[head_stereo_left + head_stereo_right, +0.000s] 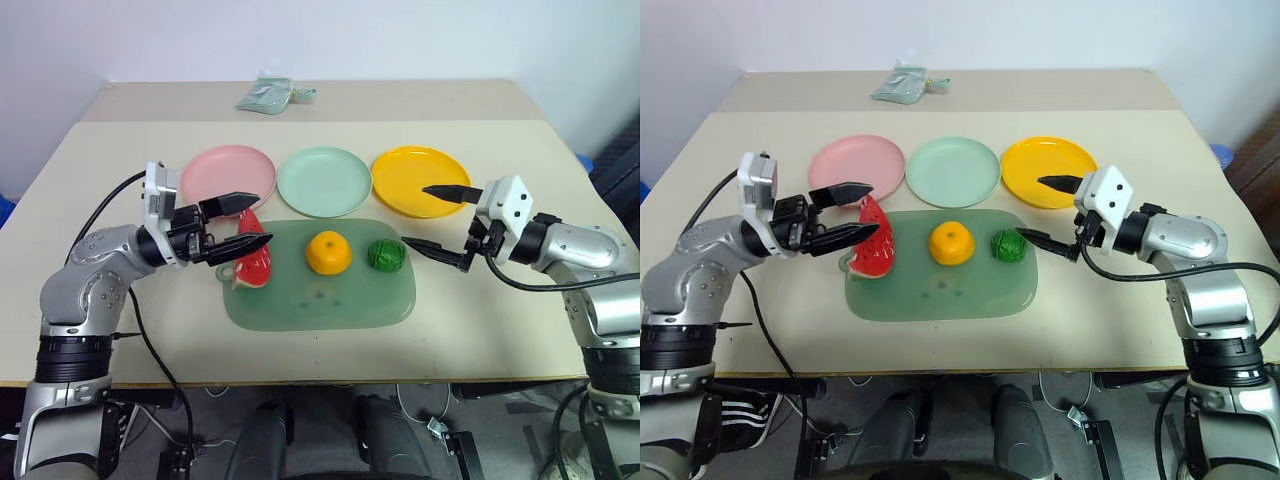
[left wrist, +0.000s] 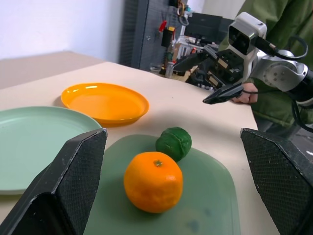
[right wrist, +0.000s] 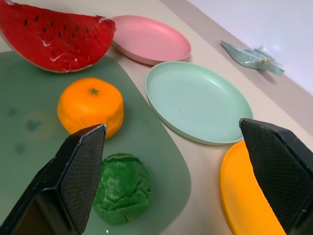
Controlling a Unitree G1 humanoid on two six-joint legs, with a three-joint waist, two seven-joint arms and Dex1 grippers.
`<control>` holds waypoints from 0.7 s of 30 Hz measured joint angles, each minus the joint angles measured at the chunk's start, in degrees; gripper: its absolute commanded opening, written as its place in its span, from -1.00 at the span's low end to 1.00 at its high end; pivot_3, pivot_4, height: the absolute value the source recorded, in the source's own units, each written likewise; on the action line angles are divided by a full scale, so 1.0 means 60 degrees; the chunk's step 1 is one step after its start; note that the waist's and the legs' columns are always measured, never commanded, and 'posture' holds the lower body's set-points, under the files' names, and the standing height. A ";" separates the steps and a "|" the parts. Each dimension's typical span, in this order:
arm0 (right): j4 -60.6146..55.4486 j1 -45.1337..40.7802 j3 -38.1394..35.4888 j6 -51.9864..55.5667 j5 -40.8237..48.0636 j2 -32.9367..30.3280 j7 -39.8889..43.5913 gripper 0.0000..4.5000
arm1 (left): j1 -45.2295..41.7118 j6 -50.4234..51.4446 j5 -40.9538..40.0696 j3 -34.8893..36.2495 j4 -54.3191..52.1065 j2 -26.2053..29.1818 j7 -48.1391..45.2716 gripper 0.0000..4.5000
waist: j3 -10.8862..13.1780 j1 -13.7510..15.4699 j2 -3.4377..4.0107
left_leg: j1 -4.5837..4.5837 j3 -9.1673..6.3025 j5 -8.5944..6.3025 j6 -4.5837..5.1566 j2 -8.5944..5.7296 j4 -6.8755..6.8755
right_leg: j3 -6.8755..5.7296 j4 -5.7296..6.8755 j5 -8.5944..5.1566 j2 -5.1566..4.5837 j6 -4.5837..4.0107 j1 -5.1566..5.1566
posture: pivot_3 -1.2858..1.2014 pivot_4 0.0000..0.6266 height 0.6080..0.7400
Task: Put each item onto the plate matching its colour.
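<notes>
This looks like a robotics lab or workshop: a plain beige laminate table (image 1: 520,300) stands against a bare white wall (image 1: 330,40), and the left wrist view shows a dark metal rack cluttered with tools and equipment (image 2: 161,34) beside a person in a green jacket (image 2: 279,29).

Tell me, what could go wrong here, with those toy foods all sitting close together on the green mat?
The orange looks round, so a nudge from either arm might roll it off the cutting mat.

The watermelon wedge stands on its rind at the mat's edge; the open left gripper closing off-centre could tip it over.

The leafy ball belongs on the mint green plate, yet the yellow-orange plate is closer to the right gripper, which might invite a mix-up.
</notes>
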 measured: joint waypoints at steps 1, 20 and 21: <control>0.0000 0.0000 -0.0004 0.0003 0.0002 -0.0003 0.0000 0.98 | 0.0010 -0.0001 0.0001 0.0000 0.0000 0.0000 -0.0002 1.00 | 0.0000 -0.0001 0.0000 | 0.0000 0.0000 0.0000 0.0000 0.0000 0.0000 | 0.0000 0.0000 0.0000 0.0000 0.0000 0.0000 | 0.03 -0.52 0.98; 0.1264 -0.1439 0.1184 -0.0454 -0.0264 0.1066 0.0465 0.98 | 0.0721 0.5412 -0.1795 0.2129 -0.4333 0.1630 0.6231 1.00 | 0.0003 0.0058 -0.0001 | 0.0004 -0.0015 -0.0001 0.0001 -0.0002 0.0012 | -0.0002 0.0004 0.0001 -0.0005 0.0004 0.0012 | 0.03 -0.52 0.98; 0.1394 -0.1592 0.1300 -0.0505 -0.0285 0.1248 0.0550 0.98 | 0.0465 0.5954 -0.1780 0.2171 -0.4750 0.1354 0.7349 1.00 | 0.0004 0.0063 -0.0005 | 0.0001 -0.0016 -0.0001 0.0001 -0.0004 0.0018 | -0.0002 0.0003 0.0002 -0.0007 0.0005 0.0014 | 0.03 -0.52 0.98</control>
